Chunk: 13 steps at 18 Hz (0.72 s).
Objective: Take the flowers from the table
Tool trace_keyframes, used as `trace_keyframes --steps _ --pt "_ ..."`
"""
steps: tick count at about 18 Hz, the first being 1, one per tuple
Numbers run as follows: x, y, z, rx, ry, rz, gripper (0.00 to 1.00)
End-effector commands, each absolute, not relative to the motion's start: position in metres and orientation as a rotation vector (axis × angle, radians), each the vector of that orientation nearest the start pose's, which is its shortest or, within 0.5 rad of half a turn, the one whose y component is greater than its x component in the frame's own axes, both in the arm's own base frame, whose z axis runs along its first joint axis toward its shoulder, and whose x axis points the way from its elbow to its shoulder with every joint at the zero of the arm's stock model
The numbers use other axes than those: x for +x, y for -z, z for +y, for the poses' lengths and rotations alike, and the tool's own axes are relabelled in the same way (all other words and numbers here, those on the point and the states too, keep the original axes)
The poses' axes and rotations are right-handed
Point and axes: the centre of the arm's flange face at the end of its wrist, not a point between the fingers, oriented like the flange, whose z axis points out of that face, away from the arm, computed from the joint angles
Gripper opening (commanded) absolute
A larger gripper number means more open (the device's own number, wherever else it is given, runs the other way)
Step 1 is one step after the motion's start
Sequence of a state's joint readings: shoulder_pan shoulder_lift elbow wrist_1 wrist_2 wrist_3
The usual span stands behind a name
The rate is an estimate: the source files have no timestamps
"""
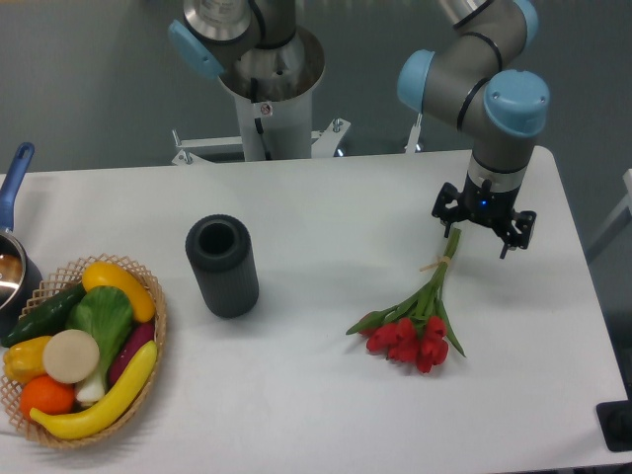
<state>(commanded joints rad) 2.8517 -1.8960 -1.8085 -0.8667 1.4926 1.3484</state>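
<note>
Fingers (483, 233): dark, hanging from the grey arm with blue joint caps; seen from above over the stem end of the flowers. They stand apart.
Flowers (420, 321): red tulips with green stems and leaves, lying flat on the bench; stems tied with a thin tan band just below the fingers. The stem tips reach up to the fingers, the red heads lie further below and slightly left of them. Contact between fingers and stems cannot be told.
Bench (326, 415): white, plain top with rounded corners, carrying everything listed here.
Cylinder (221, 265): dark grey, upright, open at the top; well left of the fingers and a little lower, apart from the flowers.
Basket (158, 326): round woven wicker, far left of the fingers at the bench edge; holds a yellow banana, a leafy green vegetable, a cucumber, an orange, a yellow pepper, a purple item and a pale round item.
Pot (12, 267): dark, with a blue handle, at the far left edge, just beside the basket.
Writing: no brand, label or lettering can be read.
</note>
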Motion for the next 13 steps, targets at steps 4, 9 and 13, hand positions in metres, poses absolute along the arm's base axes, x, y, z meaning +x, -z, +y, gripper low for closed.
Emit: trace_keyframes --steps 4,9,13 --pt "-0.516 -0.271 0.302 -3.017 -0.201 0.111 1.00" --pt "-0.509 -0.257 0.298 -3.017 -0.197 0.086 1.00" --pt "-0.506 -0.244 0.297 -3.003 -0.224 0.028 1.00"
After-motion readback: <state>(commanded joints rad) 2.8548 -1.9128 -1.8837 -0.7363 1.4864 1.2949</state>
